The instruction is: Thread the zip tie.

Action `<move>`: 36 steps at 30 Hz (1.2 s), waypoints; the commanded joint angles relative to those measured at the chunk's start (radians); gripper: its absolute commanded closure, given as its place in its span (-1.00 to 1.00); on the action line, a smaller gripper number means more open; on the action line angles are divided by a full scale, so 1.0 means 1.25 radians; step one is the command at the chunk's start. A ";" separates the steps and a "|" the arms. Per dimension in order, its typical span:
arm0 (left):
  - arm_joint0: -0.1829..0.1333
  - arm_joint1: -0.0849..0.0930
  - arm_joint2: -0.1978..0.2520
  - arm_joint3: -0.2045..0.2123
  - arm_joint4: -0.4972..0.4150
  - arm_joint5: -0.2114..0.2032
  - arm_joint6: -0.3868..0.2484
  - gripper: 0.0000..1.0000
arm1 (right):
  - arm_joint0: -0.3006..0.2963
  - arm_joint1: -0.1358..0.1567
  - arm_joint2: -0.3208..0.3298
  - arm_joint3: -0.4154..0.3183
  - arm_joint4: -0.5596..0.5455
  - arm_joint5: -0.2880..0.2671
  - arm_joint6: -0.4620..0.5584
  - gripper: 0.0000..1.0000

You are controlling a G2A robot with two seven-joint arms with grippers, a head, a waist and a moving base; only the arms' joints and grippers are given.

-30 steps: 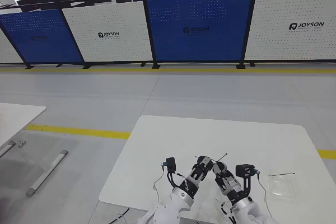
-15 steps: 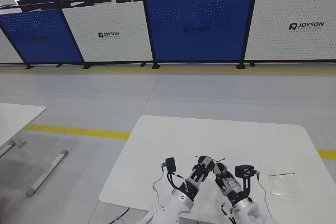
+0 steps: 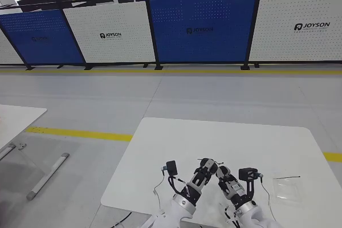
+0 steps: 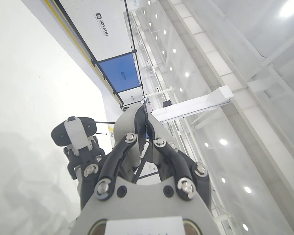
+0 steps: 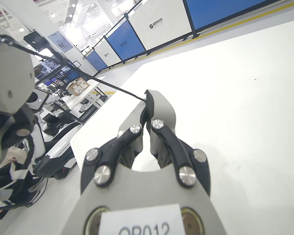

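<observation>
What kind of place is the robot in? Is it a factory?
Probably a factory hall or robot workshop. Blue and white pegboard partitions fence off the area, a yellow line is painted on the grey floor, and rows of ceiling lights hang high overhead.

Black zip tie (image 5: 117,88), grey left gripper (image 4: 145,113) and right gripper (image 5: 147,101) with black links, white table (image 3: 176,142), blue and white dotted panels (image 3: 202,31) across frame top, yellow floor line (image 3: 80,134), pale grey floor (image 3: 159,94)
</observation>
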 commanded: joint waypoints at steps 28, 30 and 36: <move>-0.015 -0.001 -0.026 0.020 -0.044 -0.001 0.025 1.00 | -0.063 0.011 0.078 -0.051 0.083 -0.085 -0.060 -1.00; -0.018 -0.002 -0.032 0.027 -0.054 0.000 0.027 1.00 | -0.096 0.017 0.115 -0.074 0.101 -0.115 -0.081 -1.00; -0.033 -0.004 -0.041 0.056 -0.074 0.007 0.034 1.00 | -0.165 0.033 0.177 -0.127 0.196 -0.142 -0.125 -1.00</move>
